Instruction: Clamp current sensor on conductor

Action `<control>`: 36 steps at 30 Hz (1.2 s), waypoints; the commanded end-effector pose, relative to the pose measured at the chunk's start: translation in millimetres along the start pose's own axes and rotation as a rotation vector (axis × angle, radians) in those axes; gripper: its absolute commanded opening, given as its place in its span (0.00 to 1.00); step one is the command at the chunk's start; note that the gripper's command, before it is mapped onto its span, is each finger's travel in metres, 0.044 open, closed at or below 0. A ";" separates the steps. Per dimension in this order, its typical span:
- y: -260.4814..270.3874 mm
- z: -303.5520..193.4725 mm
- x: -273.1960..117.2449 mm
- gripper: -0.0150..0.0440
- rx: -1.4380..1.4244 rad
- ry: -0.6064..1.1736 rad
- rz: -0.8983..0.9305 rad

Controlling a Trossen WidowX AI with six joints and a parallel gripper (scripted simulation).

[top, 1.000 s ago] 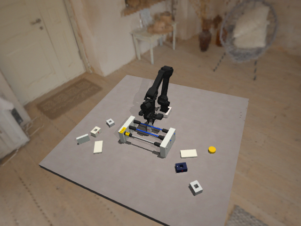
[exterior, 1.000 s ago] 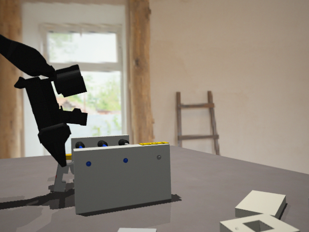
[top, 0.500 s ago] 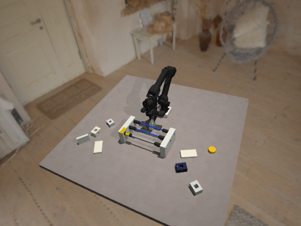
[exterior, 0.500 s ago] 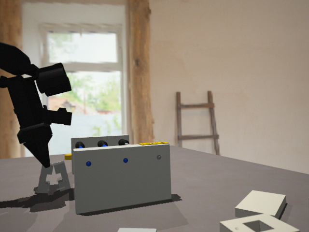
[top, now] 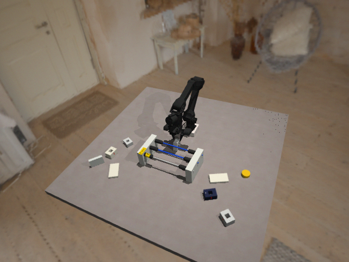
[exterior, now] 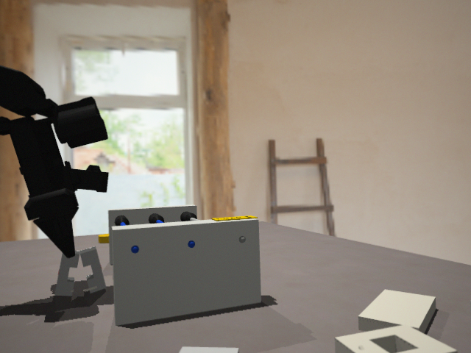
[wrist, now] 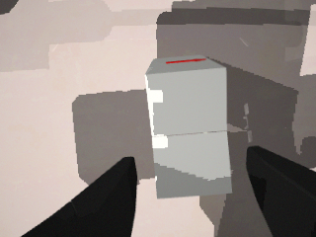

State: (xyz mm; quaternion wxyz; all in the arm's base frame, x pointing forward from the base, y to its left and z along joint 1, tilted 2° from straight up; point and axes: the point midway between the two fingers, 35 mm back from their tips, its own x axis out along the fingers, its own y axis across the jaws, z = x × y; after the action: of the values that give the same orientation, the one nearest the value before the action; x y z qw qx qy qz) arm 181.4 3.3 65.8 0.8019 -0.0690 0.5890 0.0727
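The grey split-core sensor (top: 176,143) (exterior: 97,271) (wrist: 190,106) stands open on the table behind the rack, hinge up, its two halves spread downward. A red arrow (wrist: 186,61) runs across its far face in the wrist view; which way it points is hard to tell. My gripper (top: 177,138) (exterior: 70,255) (wrist: 192,161) is open, with gaps between both fingers and the sensor's upper part. The pale LOAD conductor (top: 166,161) is the rack's front rod, with a yellow tag (top: 148,155), beside the yellow marker (top: 143,150) on the end block. Nothing is clamped round it.
Two blue conductors (top: 176,146) (top: 170,154) span the rack's end blocks (top: 194,166) (exterior: 186,273) between my gripper and the LOAD rod. A navy block (top: 210,194), a white block (top: 227,217), a yellow disc (top: 245,173) and several pale blocks lie around.
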 end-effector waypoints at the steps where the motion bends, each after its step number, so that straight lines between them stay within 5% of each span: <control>1: -0.1 0.5 -0.5 0.73 0.000 -0.001 0.000; 14: 0.3 -1.3 -56.2 0.78 0.010 0.002 0.003; 31: -0.2 33.2 -50.4 0.80 1.497 0.199 -0.183; 36: 1.1 35.0 -49.6 0.80 1.556 0.202 -0.198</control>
State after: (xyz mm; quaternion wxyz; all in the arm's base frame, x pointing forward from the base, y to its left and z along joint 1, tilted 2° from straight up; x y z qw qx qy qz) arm 185.8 7.2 118.3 0.6452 0.3582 0.5928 -0.3226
